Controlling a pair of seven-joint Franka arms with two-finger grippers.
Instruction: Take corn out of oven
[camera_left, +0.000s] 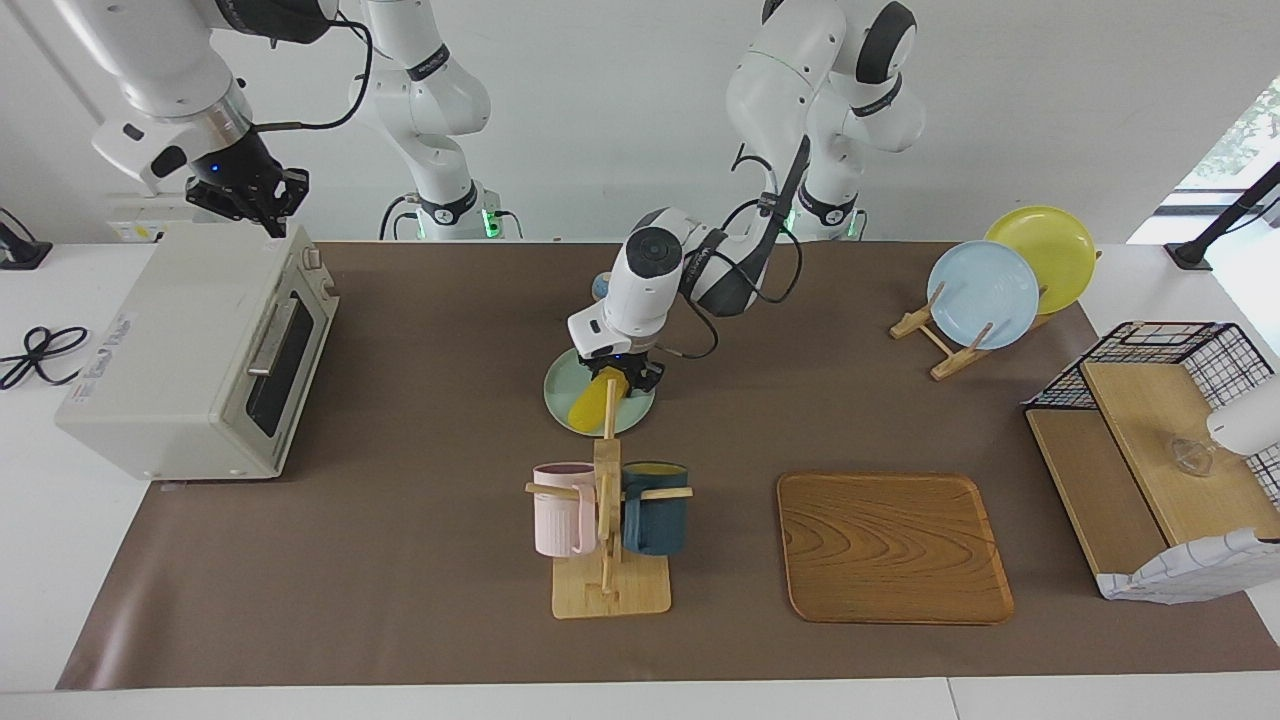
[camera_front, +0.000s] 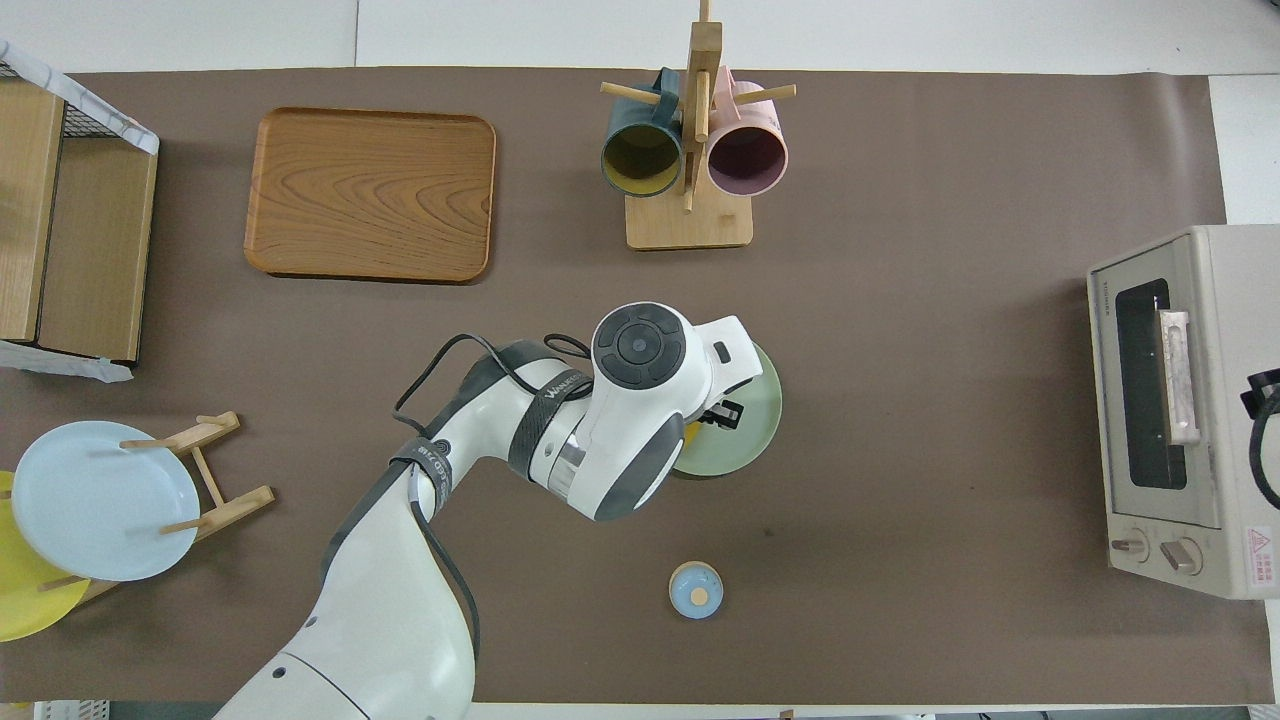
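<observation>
We start at the right arm's end of the table, where the oven (camera_left: 190, 350) sits with its door shut and its bar handle free. The right gripper (camera_left: 258, 200) hangs up in the air over the oven's top, above its middle. Whether it is open or closed, we cannot tell. It touches nothing, and we judge this arm is still rising, clear of the door.

On to mid-table, and here is the corn (camera_left: 590, 403)! It is not in the oven but on the green plate (camera_left: 562, 385), right under the left gripper (camera_left: 622, 378). That gripper is down low and closing on the end of the cob nearer the robots. The rest of the cob runs out below its fingertips onto the plate. The wrist leans in from above, which we reckon will give a firm hold near one end and leave the body of the cob free.

The long axis is slanted. From the gripper it points away from the robots and a little toward the right arm's end of the table, roughly at the mug rack (camera_left: 607, 520). Which end is the tapered tip we cannot make out. We also cannot tell whether the free end is resting on the plate or just off it.
</observation>
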